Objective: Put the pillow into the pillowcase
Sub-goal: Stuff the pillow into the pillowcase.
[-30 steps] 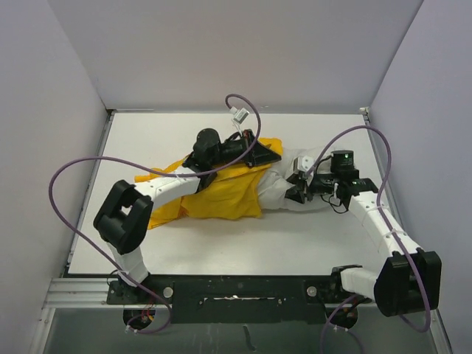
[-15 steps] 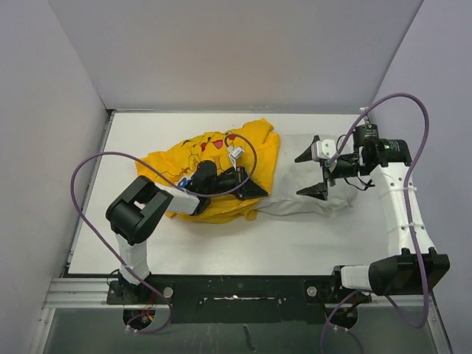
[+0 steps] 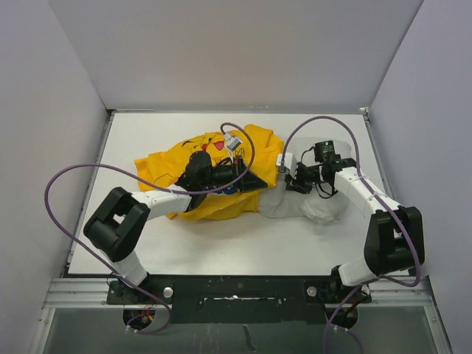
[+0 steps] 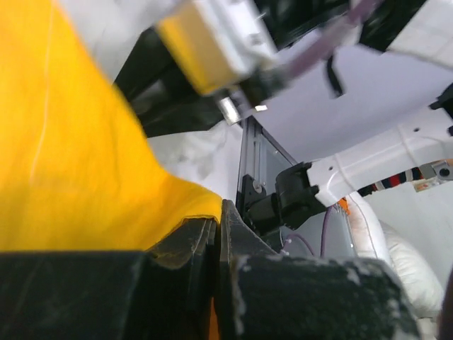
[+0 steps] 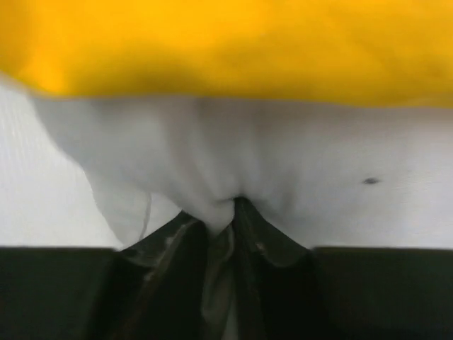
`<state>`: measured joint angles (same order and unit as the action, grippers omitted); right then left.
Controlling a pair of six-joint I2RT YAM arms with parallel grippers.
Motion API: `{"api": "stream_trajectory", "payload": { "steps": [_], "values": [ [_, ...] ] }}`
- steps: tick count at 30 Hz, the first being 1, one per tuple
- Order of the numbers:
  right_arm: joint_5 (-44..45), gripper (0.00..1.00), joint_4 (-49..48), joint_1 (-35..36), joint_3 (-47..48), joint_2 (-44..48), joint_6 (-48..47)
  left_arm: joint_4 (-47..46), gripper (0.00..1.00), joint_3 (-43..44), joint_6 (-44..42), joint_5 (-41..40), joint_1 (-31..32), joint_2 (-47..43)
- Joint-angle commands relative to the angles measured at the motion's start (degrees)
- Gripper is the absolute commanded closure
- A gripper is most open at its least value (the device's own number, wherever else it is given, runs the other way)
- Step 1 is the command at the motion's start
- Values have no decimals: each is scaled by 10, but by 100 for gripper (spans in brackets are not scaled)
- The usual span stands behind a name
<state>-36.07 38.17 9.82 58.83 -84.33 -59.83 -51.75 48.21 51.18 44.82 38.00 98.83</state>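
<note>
The yellow pillowcase lies crumpled at mid-table, its printed face up. My left gripper is shut on the pillowcase's right edge; in the left wrist view yellow cloth runs down between the closed jaws of that gripper. The white pillow lies just right of the pillowcase, its left end against the yellow edge. My right gripper is closing on a fold of the pillow; white fabric is bunched between its fingertips, with the pillowcase right behind.
Grey walls enclose the white table on three sides. Purple cables loop above both arms. The right arm crosses close in front of the left wrist camera. A metal rail runs along the near edge.
My right gripper, open above the pillow's right part half a second ago, has moved left and is closing on the pillow. The pillowcase and left gripper have shifted slightly.
</note>
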Motion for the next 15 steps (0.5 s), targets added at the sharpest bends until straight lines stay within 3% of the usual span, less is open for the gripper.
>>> {"api": "stream_trajectory", "payload": {
  "steps": [1, 3, 5, 7, 8, 10, 13, 15],
  "values": [
    [-66, 98, -195, 16, 26, 14, 220, 74, 100, 114, -82, 14, 8, -75],
    [-150, 100, -291, 15, 29, 25, 372, 88, 100, 146, -96, 19, 18, -70],
    [-237, 100, -448, 15, 2, 40, 541, 86, 100, 158, -104, 19, 30, -55],
    [-265, 100, -586, 16, -56, 51, 648, 64, 100, 140, -106, 16, 43, -36],
    [-271, 100, -593, 16, -73, 53, 646, 45, 100, 119, -104, 10, 46, -28],
    [-253, 98, -483, 12, -94, 56, 542, -2, 100, 62, -96, -3, 49, -8],
    [-298, 85, -364, -25, -121, 39, 382, -34, 100, -7, -94, -20, 50, 29],
    [-325, 80, -206, -50, -69, 27, 245, -24, 100, -29, -98, -29, 50, 45]
  ]
}}
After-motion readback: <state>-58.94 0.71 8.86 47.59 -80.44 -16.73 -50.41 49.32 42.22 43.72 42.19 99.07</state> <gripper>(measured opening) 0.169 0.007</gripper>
